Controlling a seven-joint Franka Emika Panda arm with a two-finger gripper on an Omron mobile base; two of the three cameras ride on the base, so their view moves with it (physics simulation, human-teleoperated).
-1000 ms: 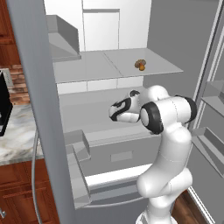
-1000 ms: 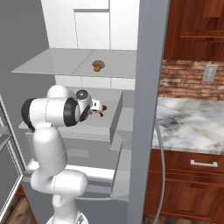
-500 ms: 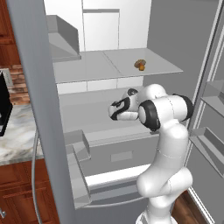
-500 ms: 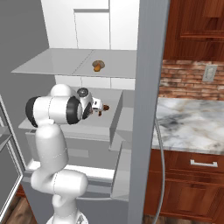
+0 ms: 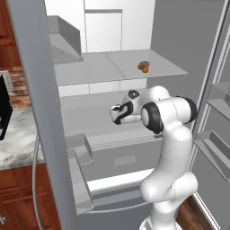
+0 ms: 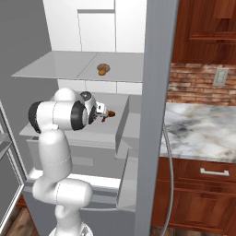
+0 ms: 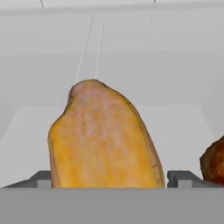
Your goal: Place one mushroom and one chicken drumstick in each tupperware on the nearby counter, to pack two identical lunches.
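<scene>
1. Fridge (image 5: pixel 179 40) — the arm reaches onto the middle shelf (image 6: pixel 69 126), working inside; the marble counter (image 6: pixel 203 133) lies to the right of the fridge in the right base view.
2. Gripper (image 7: pixel 109 181) — fingers spread wide, one on each side of the chicken drumstick (image 7: pixel 103 140); nothing is clamped.
3. Close squarely across the drumstick's thick body — not the narrow far tip, which would likely slip.
4. A second brown piece (image 7: pixel 214 162) sits just right; keep the right finger from touching it.
5. A mushroom (image 5: pixel 143 66) rests on the upper shelf (image 5: pixel 90 67), untouched.
</scene>
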